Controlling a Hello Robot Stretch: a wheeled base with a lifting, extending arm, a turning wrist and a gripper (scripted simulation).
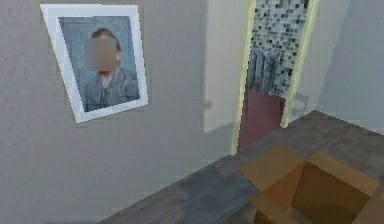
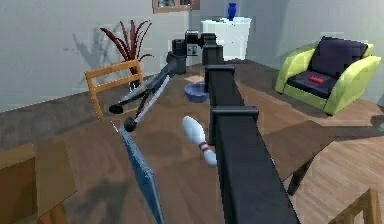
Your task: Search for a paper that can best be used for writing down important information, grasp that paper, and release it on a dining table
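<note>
In the arm side view the dark arm [image 2: 235,130] rises from the bottom edge, and my gripper [image 2: 120,116] reaches left from its far end over a brown wooden table [image 2: 90,160]. A thin blue sheet-like thing [image 2: 142,172] hangs edge-on from the fingers [image 2: 150,95], tilted down toward the bottom edge and clear of the tabletop. The gripper holds this blue sheet.
On the table lie a white bowling pin [image 2: 199,138] and a blue bowl [image 2: 197,93]; a wooden chair [image 2: 112,78] stands behind. Farther off are a red-leaved plant [image 2: 126,40], white cabinet [image 2: 229,35] and green armchair [image 2: 325,70]. Ahead: framed portrait [image 1: 101,60], doorway [image 1: 268,75], open cardboard box [image 1: 310,185].
</note>
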